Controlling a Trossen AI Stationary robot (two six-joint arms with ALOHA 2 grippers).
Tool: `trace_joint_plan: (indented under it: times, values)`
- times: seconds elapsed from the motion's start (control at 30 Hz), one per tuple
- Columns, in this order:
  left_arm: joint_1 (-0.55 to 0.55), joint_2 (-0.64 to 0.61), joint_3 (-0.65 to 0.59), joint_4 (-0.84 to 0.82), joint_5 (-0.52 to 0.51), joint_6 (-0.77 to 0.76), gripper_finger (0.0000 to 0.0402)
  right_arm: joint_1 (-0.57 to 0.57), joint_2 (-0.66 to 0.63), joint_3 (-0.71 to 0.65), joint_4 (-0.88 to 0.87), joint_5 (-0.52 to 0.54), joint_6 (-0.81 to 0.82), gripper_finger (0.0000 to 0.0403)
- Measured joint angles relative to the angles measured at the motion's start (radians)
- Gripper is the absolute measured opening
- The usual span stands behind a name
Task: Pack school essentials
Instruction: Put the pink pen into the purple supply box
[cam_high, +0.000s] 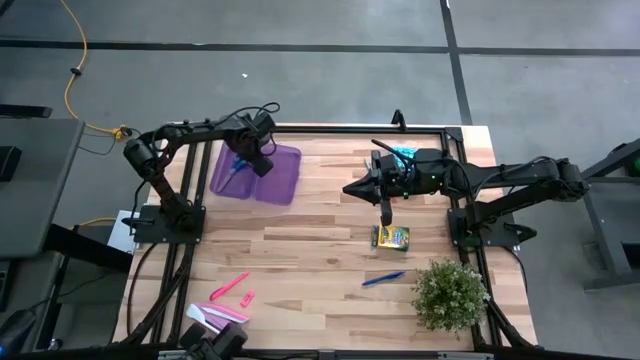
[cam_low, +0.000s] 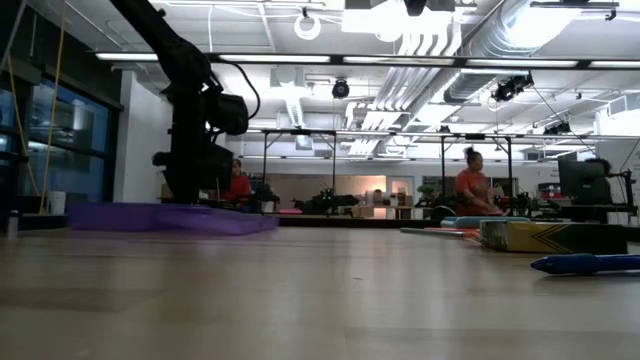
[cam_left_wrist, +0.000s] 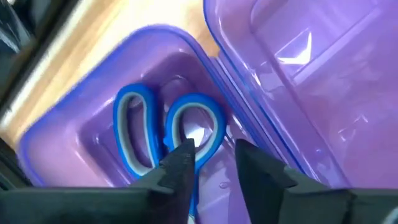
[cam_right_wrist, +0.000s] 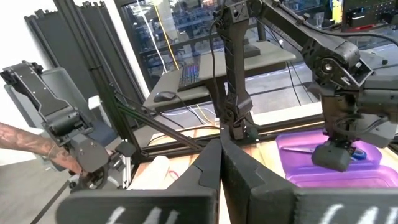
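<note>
1. Closest to my left wrist camera are the left gripper's (cam_left_wrist: 214, 165) two dark fingers. There is only a small gap between them, and they hold nothing.
2. Right under those fingers lie the blue-handled scissors (cam_left_wrist: 165, 140). They rest inside the purple box (cam_high: 285, 185), with the finger loops right under the gripper. I think the scissors are packed now.
3. From above, I see the left gripper hanging over the left half of the purple box, at the back left of the table (cam_high: 320, 290).
4. At the front left lie the pink marker (cam_high: 229, 287) and the small pink piece (cam_high: 247, 297), just beside each other. Some small stationery pieces (cam_high: 215, 314) lie at the front edge. The left arm is nearer to these.
5. In the middle, the right gripper (cam_high: 352, 188) is up in the air. Its fingers are pressed together and hold nothing.
6. The yellow-green crayon box (cam_high: 391, 237) lies on the table in front of the right gripper, toward me. Its long side runs left to right. I think the right arm must come forward, go down and spread its fingers to grab it across the short side.
7. The blue pen (cam_high: 383, 278) lies a bit nearer the front, tilted, also on the right arm's side.
8. At the front right stands a bushy green plant (cam_high: 450, 293). It stays out.
9. I cannot see the red and green pencils clearly.
</note>
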Motion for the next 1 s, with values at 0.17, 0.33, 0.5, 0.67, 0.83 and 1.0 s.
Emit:
trace_joint_plan:
  times: [0.17, 0.33, 0.5, 0.67, 0.83, 1.0]
  values:
    - [0.0, -0.034, 0.047, -0.008, 0.018, 0.031, 0.0143, 0.0, 0.0, 0.0, 0.0, 0.0, 0.0, 0.0]
    - [0.0, -0.083, 0.154, -0.089, 0.05, 0.072, 0.0166, 0.0, 0.0, 0.0, 0.0, 0.0, -0.01, 0.0]
    - [0.0, -0.163, 0.333, -0.174, 0.2, 0.1, 0.0172, 0.0, 0.0, 0.0, 0.0, 0.0, -0.026, 0.0]
    - [-0.007, -0.343, 0.422, -0.094, 0.482, -0.003, 0.0172, 0.0, 0.0, 0.0, 0.0, 0.0, -0.026, 0.0]
    - [-0.085, -0.599, 0.343, 0.122, 0.528, -0.12, 0.0172, 0.0, 0.0, 0.0, 0.0, 0.015, -0.026, 0.0]
    - [-0.219, -0.852, 0.132, 0.425, 0.521, -0.261, 0.0172, 0.0, 0.0, 0.0, 0.007, 0.022, -0.026, 0.0]
